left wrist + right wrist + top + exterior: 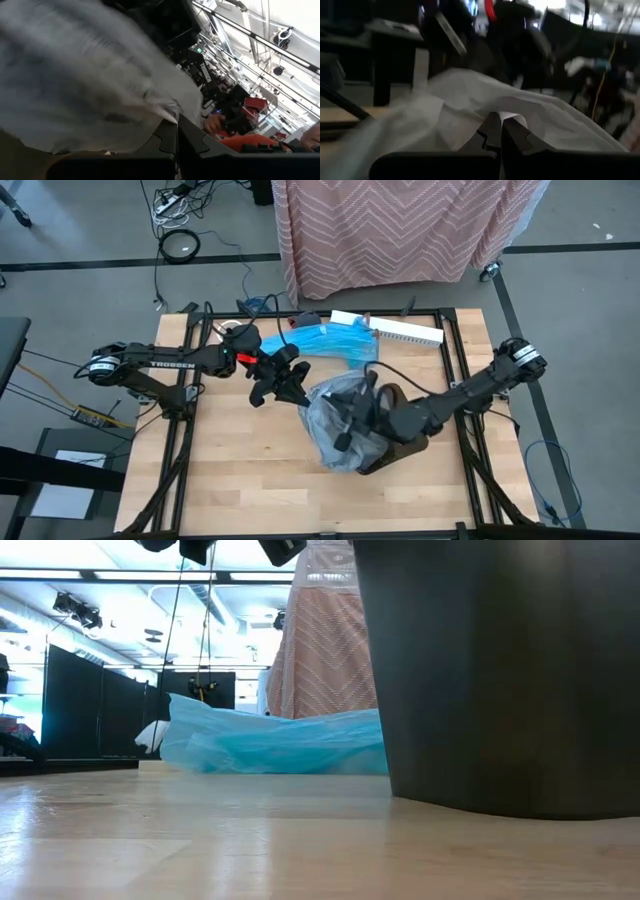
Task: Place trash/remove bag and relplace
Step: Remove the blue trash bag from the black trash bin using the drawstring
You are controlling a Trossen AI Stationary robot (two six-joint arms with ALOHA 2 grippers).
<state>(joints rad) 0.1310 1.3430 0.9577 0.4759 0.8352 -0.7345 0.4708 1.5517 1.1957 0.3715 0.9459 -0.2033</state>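
The grey translucent bag (328, 435) hangs wrinkled over the dark bin (408, 446), which stands on the table right of centre; in the low view the bin (500, 680) fills the right side. My left gripper (300, 397) reaches in level from the left and is shut on the bag's left side. My right gripper (350, 420) reaches in from the right, above the bin, and is shut on the bag too. The trash is out of view. My left gripper pinches a bunched edge of the grey bag (167, 116) between its two shut fingers, coming in level from the table's left. The plastic spreads away from the fingertips, lifted off the table. My right gripper pinches a fold of the bag's upper part (507, 117) between its shut fingers, level, from the table's right. The film drapes away on both sides of the fingertips.
A bright blue plastic bag (335, 340) lies at the table's far middle, also the blue bag (275, 740) in the low view. A long white box (400, 330) lies beside it on the right. A pink patterned cloth (400, 230) hangs beyond the far edge.
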